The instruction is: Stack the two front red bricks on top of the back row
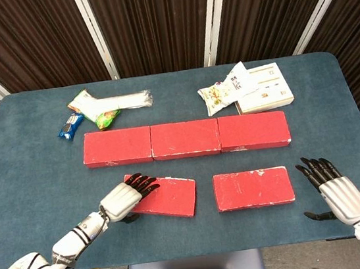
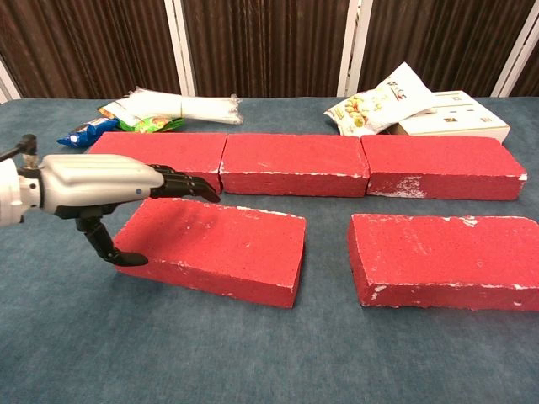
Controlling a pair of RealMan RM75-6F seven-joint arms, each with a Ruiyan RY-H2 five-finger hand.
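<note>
Three red bricks form the back row [image 1: 185, 138] [image 2: 295, 164] end to end across the table. In front lie two more: the front-left brick [image 1: 168, 196] [image 2: 223, 246], skewed, and the front-right brick [image 1: 253, 188] [image 2: 442, 261], straight. My left hand [image 1: 125, 196] [image 2: 105, 189] is at the left end of the front-left brick, fingers spread over its top and thumb down by its near side; it does not grip the brick. My right hand [image 1: 334, 194] hovers open to the right of the front-right brick, apart from it, and shows only in the head view.
Behind the back row lie a blue snack packet [image 1: 70, 126], a green packet [image 1: 97, 112] with a bundle of clear straws [image 1: 129, 101], a white snack bag [image 1: 224, 90] and a flat white box [image 1: 265, 88]. The blue table [image 1: 41, 186] ends close in front of the bricks.
</note>
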